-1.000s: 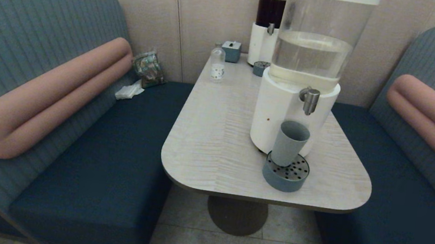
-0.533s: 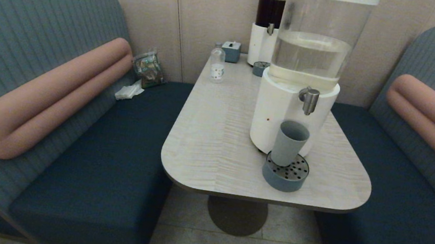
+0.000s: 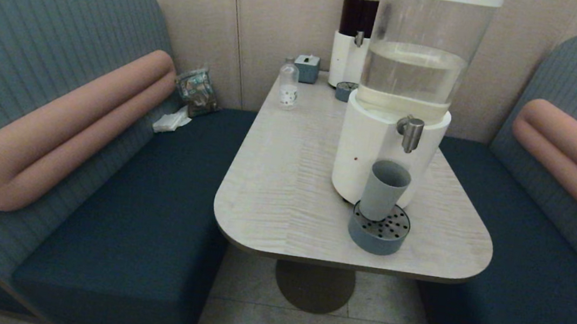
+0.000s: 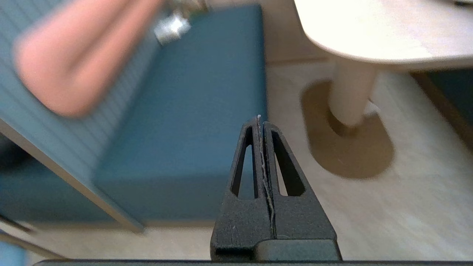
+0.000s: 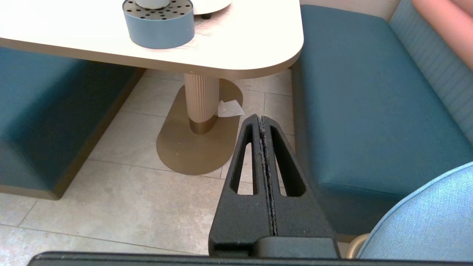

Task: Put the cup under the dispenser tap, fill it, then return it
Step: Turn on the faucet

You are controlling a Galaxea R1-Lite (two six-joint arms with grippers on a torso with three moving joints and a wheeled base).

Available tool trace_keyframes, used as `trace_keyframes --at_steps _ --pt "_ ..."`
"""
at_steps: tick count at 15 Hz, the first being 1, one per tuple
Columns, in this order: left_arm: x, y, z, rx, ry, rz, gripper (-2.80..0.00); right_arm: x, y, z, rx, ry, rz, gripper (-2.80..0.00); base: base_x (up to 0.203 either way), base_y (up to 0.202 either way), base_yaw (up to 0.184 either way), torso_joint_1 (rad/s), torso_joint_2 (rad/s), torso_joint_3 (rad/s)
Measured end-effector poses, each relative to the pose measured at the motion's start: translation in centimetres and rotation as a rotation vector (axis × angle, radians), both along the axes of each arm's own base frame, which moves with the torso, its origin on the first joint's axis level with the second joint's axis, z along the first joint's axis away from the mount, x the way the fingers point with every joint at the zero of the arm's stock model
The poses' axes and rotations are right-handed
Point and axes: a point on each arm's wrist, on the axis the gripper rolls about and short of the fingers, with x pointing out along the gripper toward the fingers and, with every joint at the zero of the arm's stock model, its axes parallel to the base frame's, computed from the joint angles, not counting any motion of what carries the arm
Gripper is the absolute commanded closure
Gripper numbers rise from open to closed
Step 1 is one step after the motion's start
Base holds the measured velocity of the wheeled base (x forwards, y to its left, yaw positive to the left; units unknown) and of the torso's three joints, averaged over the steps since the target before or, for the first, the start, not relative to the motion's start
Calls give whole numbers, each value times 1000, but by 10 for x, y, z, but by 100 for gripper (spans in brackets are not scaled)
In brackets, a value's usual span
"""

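The grey-blue cup (image 3: 384, 190) stands upright on a round blue drip tray (image 3: 379, 230), just below and slightly left of the brushed-silver dispenser tap (image 3: 411, 134) on the large white-based dispenser (image 3: 376, 155). Its lower edge and the tray (image 5: 159, 21) also show in the right wrist view. Neither arm appears in the head view. My left gripper (image 4: 259, 119) is shut and empty, well above the floor in front of the left bench. My right gripper (image 5: 261, 118) is shut and empty, well above the floor in front of the table's near right corner.
A small clear bottle (image 3: 288, 85), a little blue box (image 3: 306, 68) and a dark-liquid dispenser (image 3: 354, 33) stand at the table's far end. Benches (image 3: 140, 221) flank the table (image 3: 286, 183). A paper scrap (image 5: 230, 109) lies by the table's pedestal.
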Motion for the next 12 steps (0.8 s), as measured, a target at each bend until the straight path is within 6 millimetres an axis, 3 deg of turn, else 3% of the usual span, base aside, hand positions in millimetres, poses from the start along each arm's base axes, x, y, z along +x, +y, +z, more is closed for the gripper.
trace_keyframes --at_steps 12 --pt "2 0 -7 -24 25 -5 0 0 0 0 0 0 0 0 0 0 0 0 0 0"
